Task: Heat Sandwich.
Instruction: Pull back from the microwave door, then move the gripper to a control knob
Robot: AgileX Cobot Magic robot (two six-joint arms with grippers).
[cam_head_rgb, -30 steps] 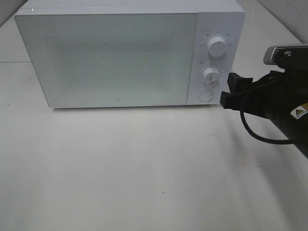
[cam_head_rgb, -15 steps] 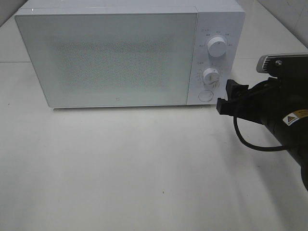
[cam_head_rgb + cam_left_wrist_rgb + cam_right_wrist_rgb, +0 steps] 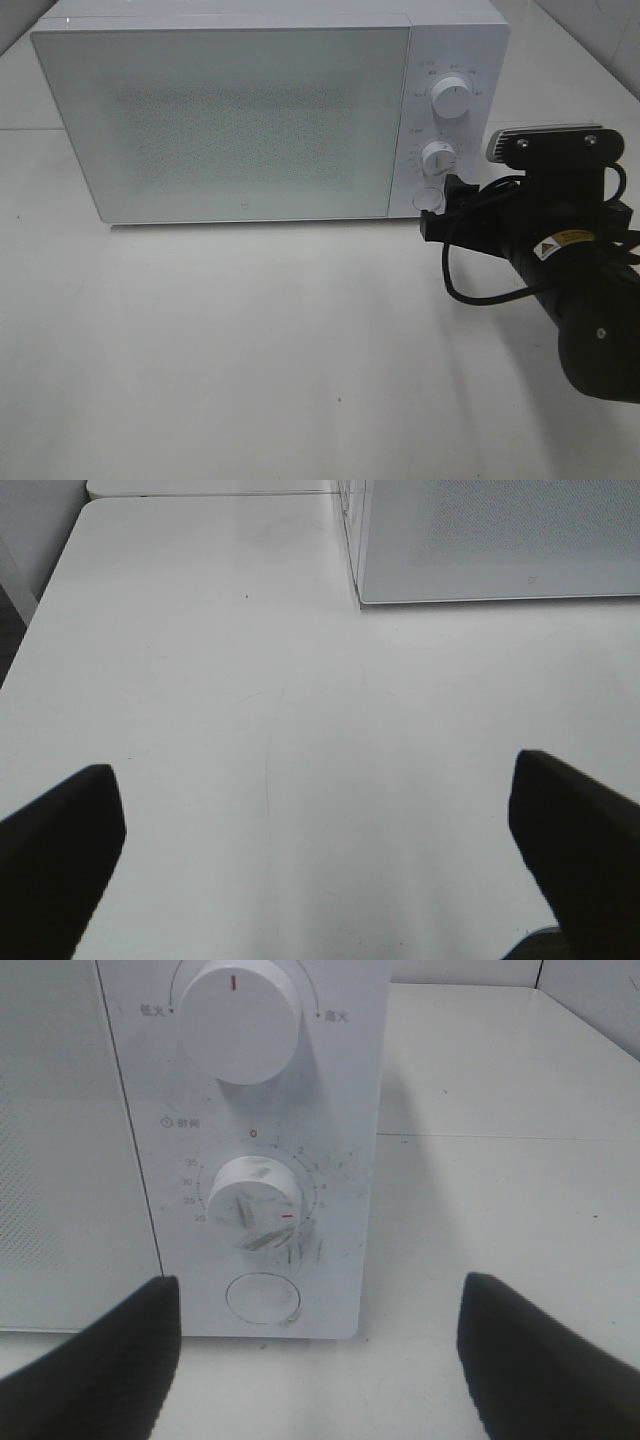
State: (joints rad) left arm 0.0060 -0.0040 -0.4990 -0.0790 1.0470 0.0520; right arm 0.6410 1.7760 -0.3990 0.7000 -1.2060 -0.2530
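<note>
The white microwave [image 3: 220, 120] stands at the back of the table with its door shut. The sandwich is out of view. My right gripper [image 3: 440, 207] is open just in front of the control panel's lower end. In the right wrist view the right gripper [image 3: 318, 1295] has its fingers either side of the round button [image 3: 262, 1298], below the timer knob [image 3: 252, 1202] and the power knob [image 3: 236, 1015]. Nothing is between them. My left gripper [image 3: 312, 770] is wide open over bare tabletop, near the microwave's left front corner [image 3: 362, 598]. It holds nothing and is outside the exterior high view.
The white table [image 3: 250, 350] spreads in front of the microwave. Its left edge [image 3: 30, 630] shows in the left wrist view. A black cable [image 3: 470, 290] loops under the right arm.
The right gripper has moved left and closer to the microwave's control panel, ending beside the round button. Its opening looks unchanged.
</note>
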